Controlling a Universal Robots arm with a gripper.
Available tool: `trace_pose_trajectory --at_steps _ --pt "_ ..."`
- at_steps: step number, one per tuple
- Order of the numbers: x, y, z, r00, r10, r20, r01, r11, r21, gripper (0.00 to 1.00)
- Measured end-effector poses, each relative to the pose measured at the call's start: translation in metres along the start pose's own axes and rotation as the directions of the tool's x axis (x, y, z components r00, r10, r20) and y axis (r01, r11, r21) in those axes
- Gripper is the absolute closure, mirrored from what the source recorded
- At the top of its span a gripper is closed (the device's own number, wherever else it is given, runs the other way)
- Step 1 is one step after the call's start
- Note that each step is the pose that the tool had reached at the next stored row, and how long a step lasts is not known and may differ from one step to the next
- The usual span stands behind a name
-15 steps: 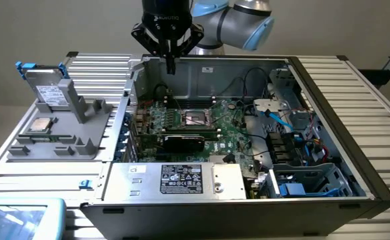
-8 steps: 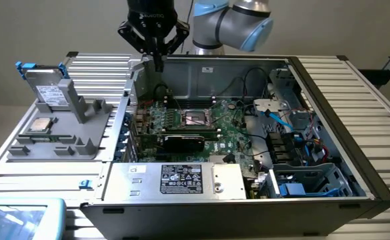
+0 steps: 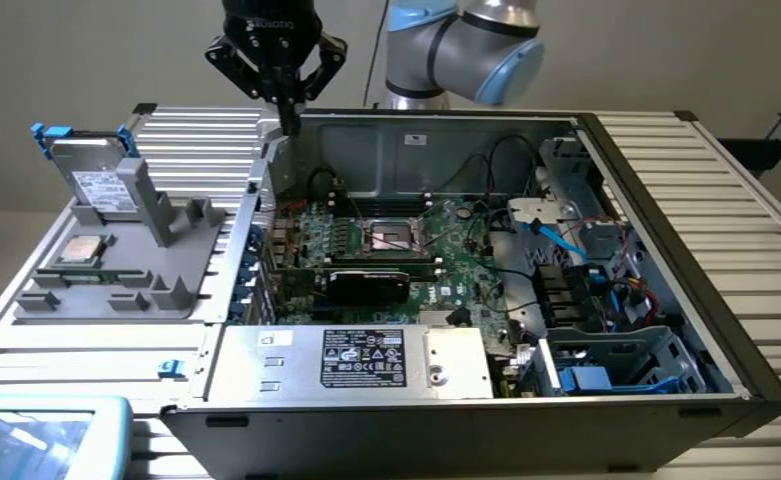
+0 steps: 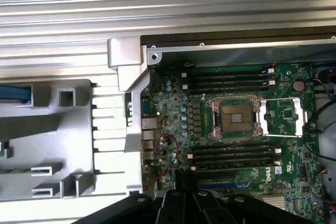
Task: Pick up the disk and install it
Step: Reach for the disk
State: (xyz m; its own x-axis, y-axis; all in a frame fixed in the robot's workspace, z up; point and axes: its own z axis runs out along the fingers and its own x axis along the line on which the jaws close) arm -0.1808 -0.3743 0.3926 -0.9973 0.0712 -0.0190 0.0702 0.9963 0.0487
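Exterior view: fingers [image 3: 287,112] are pressed together with nothing in them, hanging above the case [image 3: 417,160] wall on the exterior view's left, near its far corner. Disk [image 3: 97,178] is not picked yet. It stands on edge in the grey fixture [image 3: 150,285] on the desk [image 3: 710,150], further to the exterior view's left and well apart from the fingers, blue carrier tabs up, label facing the camera. CPU chip [image 3: 81,250] lies flat in the same fixture, just in front of it. Wrist view looks down past the fingers [image 4: 181,182] at the fixture edge, case corner and open socket [image 4: 234,117].

Step in hand, as I read it: the approach to the disk. To do it well:
- Spread the fingers before descending.
- Come straight down over the top edge.
- Grip across the flat metal faces rather than the blue tabs, centred so it doesn't swing.
- Keep clear of the fixture's post beside the disk and of the chip.
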Motion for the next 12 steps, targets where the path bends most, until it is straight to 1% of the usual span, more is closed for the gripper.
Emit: trace_pose_trajectory --at_steps 12 --pt "0.046 0.0226 0.0002 1.0000 0.000 -0.0001 0.000 1.0000 0.0001 0.89"
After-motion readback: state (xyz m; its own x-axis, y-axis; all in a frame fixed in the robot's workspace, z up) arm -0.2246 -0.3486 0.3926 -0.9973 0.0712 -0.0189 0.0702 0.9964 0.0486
